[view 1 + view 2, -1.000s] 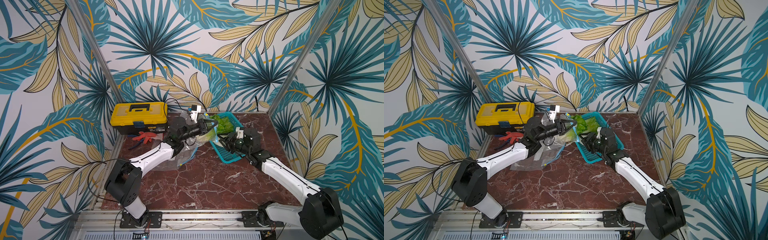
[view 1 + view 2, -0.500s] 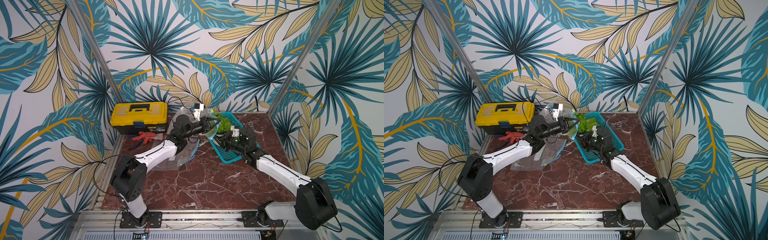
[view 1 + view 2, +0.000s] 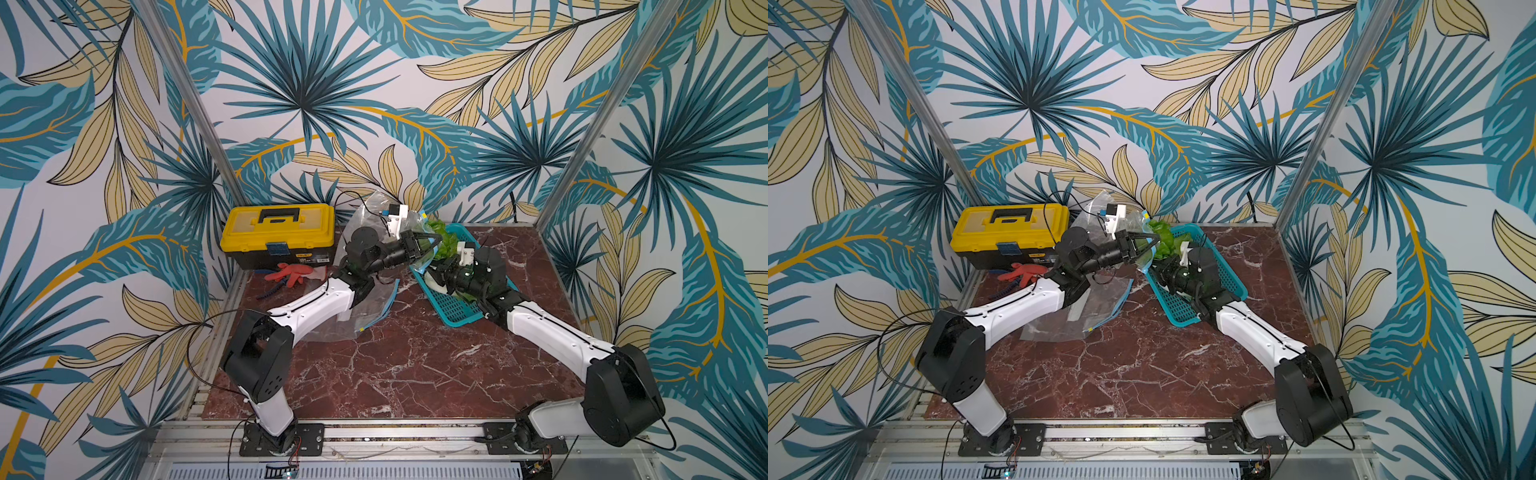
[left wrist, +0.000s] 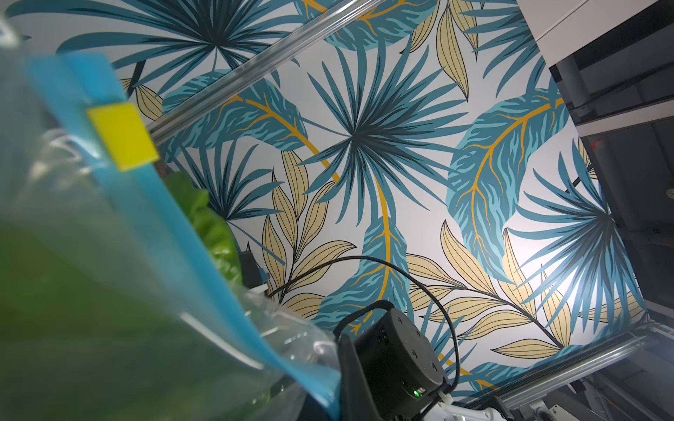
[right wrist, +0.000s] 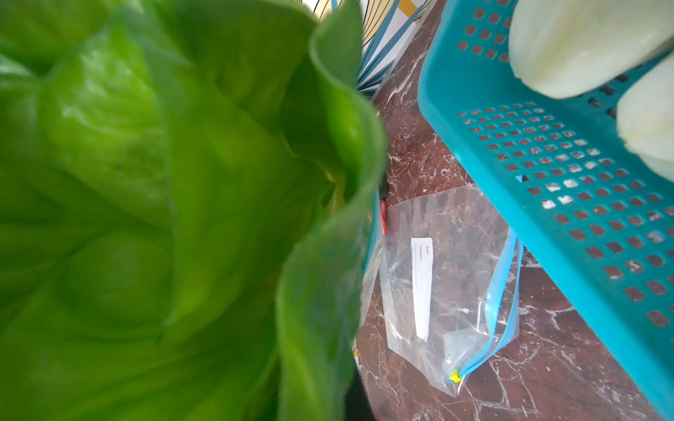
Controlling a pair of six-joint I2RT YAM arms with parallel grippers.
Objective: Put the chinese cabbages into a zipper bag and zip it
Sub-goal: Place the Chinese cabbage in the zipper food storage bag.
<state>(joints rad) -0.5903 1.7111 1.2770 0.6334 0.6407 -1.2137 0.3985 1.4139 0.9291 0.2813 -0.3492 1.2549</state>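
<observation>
Toolbox far left, brand unreadable. Left gripper pinches raised bag by its rim; flat bag beneath reads "Date:", "Content:". Right gripper, closed, seemingly holds cabbage at basket, where others' white bases lie. Leaves appear light, soft, tearable; firm white base likely suits gripping.

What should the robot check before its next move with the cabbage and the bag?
1. Left hand pinching the bag up: ok.
2. Bag mouth open wide enough: cannot tell; only its blue zipper edge shows.
3. Right hand shut: ok. Gripping the leafy cabbage: ok.
4. Other cabbages packed: not ok; white ends lie in the basket.
5. Spare bag flat on the table, clear of both hands: ok.
</observation>
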